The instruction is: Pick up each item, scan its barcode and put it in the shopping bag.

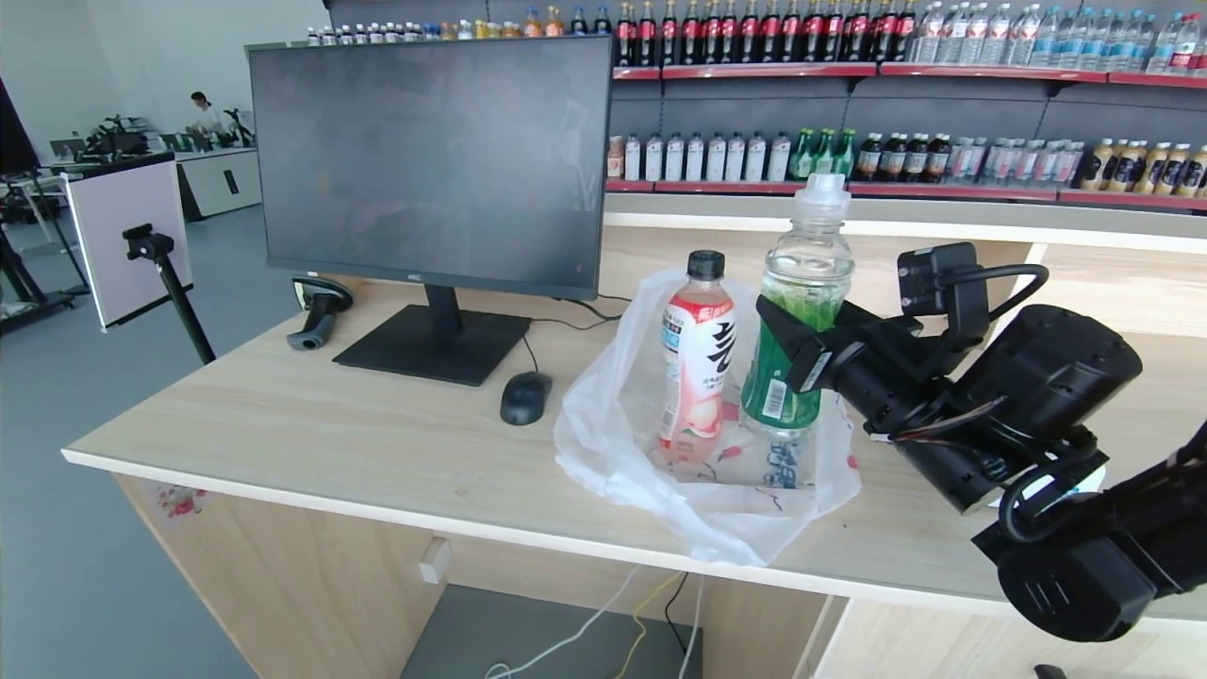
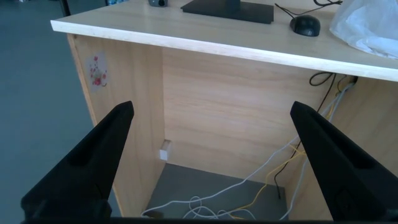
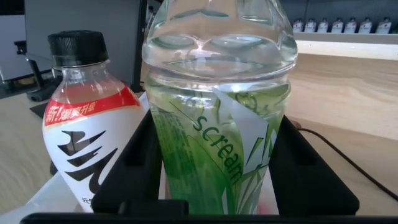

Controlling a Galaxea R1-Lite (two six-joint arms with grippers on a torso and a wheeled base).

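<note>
1. Closest in: green-labelled bottle (image 3: 217,124), clamped at its label between both fingers of right gripper (image 1: 790,338), jaws shut firmly on its waist.
2. Just beside the gripper, on its left-finger side: peach bottle (image 1: 696,358), standing free inside the shopping bag (image 1: 603,424), black cap up, untouched by either finger.
3. Below the gripper: base of the held bottle sunk into the bag's open mouth, seen through the plastic. Cannot tell whether it rests on the desk (image 1: 330,434).
4. Left gripper (image 2: 211,112) hanging wide open and holding nothing, low in front of the desk, well apart from the bag.
5. Progress, judged: peach bottle done and bagged; green-labelled bottle in the bag but not yet released. Left to do: setting it down if it is still off the desk, opening the fingers and backing out without dragging the thin plastic. Scanning of either bottle not readable from this.
6. Handheld scanner (image 1: 319,316) far off to the left of the right gripper, beyond the monitor (image 1: 429,160) and mouse (image 1: 525,396).
7. Orientation: long axis close to upright, white cap up, base down; barcode patch just under the fingers, facing back toward the robot.
</note>
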